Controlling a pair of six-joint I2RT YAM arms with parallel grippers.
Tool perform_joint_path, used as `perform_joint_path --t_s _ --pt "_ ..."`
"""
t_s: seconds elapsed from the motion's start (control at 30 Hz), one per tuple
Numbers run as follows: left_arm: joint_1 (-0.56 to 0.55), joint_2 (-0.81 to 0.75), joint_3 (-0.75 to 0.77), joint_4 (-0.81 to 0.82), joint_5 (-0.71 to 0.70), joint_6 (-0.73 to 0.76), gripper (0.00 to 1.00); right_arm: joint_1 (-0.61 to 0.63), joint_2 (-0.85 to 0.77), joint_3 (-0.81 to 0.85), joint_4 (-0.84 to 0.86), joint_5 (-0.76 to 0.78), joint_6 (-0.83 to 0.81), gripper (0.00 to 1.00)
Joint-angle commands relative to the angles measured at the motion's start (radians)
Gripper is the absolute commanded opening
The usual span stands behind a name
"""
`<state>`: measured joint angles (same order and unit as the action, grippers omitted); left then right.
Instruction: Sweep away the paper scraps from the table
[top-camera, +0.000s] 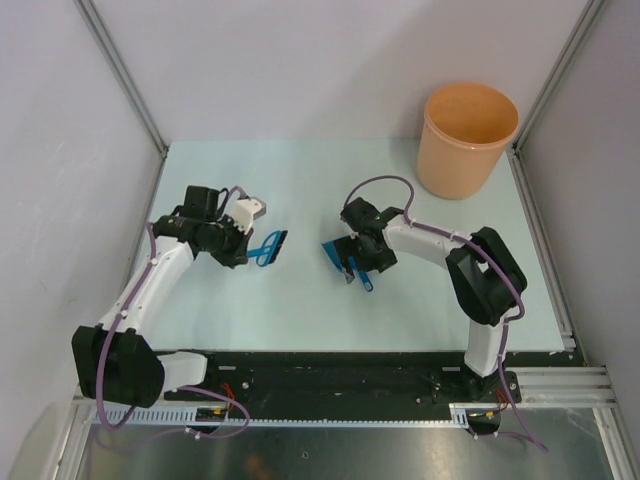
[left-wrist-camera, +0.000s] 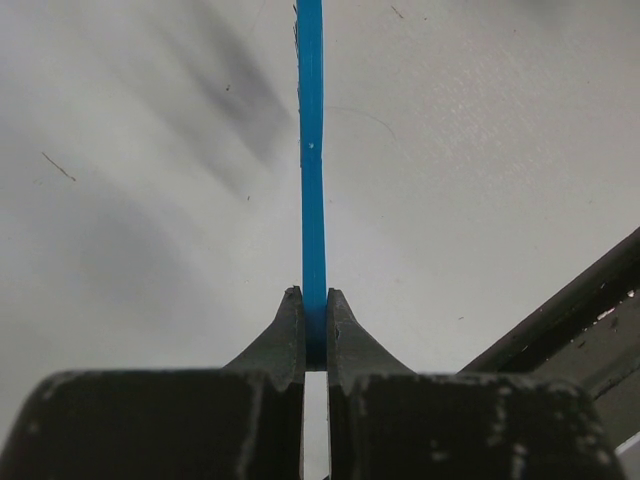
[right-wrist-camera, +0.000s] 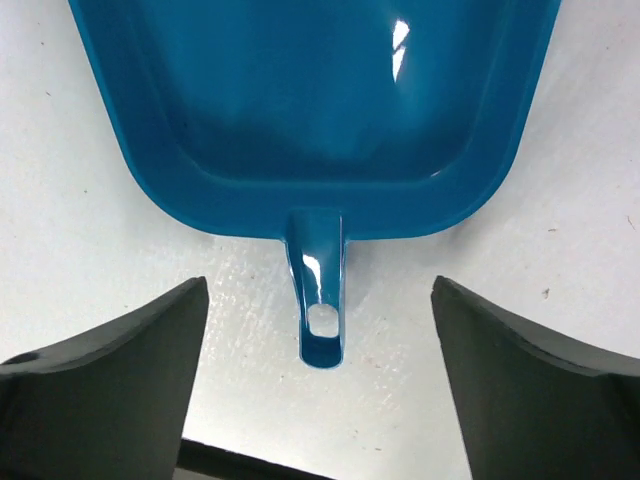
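Note:
No paper scraps show in any view. My left gripper (top-camera: 247, 250) is shut on the thin handle of a blue brush (top-camera: 270, 246), held left of the middle of the mint-green table (top-camera: 300, 180). In the left wrist view the brush handle (left-wrist-camera: 312, 150) runs straight up from between my closed fingers (left-wrist-camera: 290, 330). My right gripper (top-camera: 357, 264) is open over a blue dustpan (top-camera: 336, 254) that lies flat on the table. In the right wrist view the dustpan (right-wrist-camera: 315, 110) is empty. Its short handle (right-wrist-camera: 320, 300) lies between my spread fingers (right-wrist-camera: 120, 380), untouched.
An orange bin (top-camera: 468, 138) stands at the table's far right corner. White walls and metal frame posts close in the back and sides. The black rail (top-camera: 340, 375) with the arm bases runs along the near edge.

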<state>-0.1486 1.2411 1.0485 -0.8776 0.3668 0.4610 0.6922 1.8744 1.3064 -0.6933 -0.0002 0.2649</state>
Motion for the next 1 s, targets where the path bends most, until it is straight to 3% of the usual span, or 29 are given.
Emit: perform_joint_path --t_s 0.0,0.17,0.27,0.37,0.43,0.47,0.7,0.97 --pt "-0.02 0.003 0.051 0.011 -0.008 -0.007 0.0 0.01 -0.064 0.002 0.009 0.039 0.005 1.0" --pt "-0.084 0.032 0.114 0.011 -0.077 -0.022 0.0 0.006 -0.178 0.001 0.0 0.112 -0.004 1.0" --pt "-0.173 0.07 0.172 0.011 -0.153 -0.025 0.0 -0.019 -0.262 -0.018 0.009 0.277 0.002 1.0" --pt "-0.285 0.136 0.244 0.012 -0.276 -0.022 0.0 -0.092 -0.348 -0.065 0.023 0.345 0.019 1.0" --pt "-0.379 0.205 0.309 0.015 -0.391 -0.034 0.0 -0.134 -0.427 -0.108 0.064 0.347 0.02 1.0" --pt "-0.411 0.228 0.333 0.017 -0.513 -0.039 0.0 -0.158 -0.457 -0.152 0.077 0.347 0.022 1.0" --pt "-0.707 0.464 0.467 0.055 -0.92 0.014 0.0 -0.371 -0.632 -0.274 0.107 0.25 0.023 1.0" --pt "-0.864 0.708 0.585 0.118 -1.146 0.07 0.02 -0.476 -0.699 -0.315 0.089 0.184 0.004 1.0"
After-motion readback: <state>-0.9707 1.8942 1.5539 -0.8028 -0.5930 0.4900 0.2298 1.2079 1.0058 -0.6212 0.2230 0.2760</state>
